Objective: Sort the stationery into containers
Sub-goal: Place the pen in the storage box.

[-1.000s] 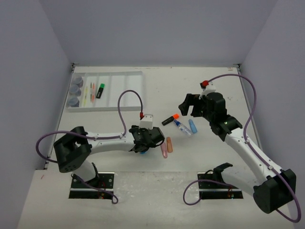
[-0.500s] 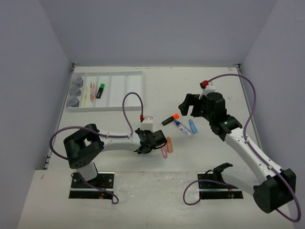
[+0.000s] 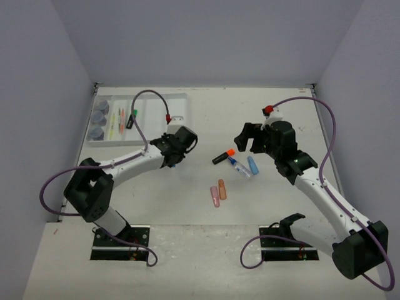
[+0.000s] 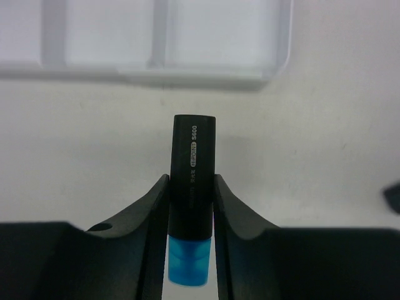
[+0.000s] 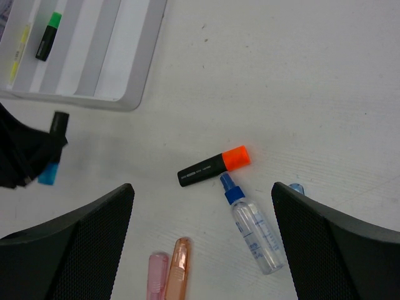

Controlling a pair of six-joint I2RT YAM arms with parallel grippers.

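My left gripper (image 3: 174, 154) is shut on a black highlighter with a blue cap (image 4: 192, 187), held off the table just in front of the white divided tray (image 3: 140, 142). The tray's near rim (image 4: 206, 78) lies ahead of the highlighter's butt end. In the right wrist view the same highlighter (image 5: 53, 147) shows at the left edge. My right gripper (image 3: 250, 139) hangs open above an orange-capped highlighter (image 5: 214, 167), a clear bottle with a blue top (image 5: 253, 228), a blue eraser (image 3: 252, 164), and a pink eraser (image 3: 214, 196) beside an orange one (image 3: 222, 189).
The tray's left compartments hold three round grey-blue pots (image 3: 99, 117), thin pens (image 3: 112, 122) and a green-capped highlighter (image 3: 132, 119). Purple cables loop off both arms. Grey walls close in the table on three sides.
The left gripper shut on the blue-capped highlighter near the erasers, then carried it back and to the left, up to the tray's front edge. The right arm stayed still.
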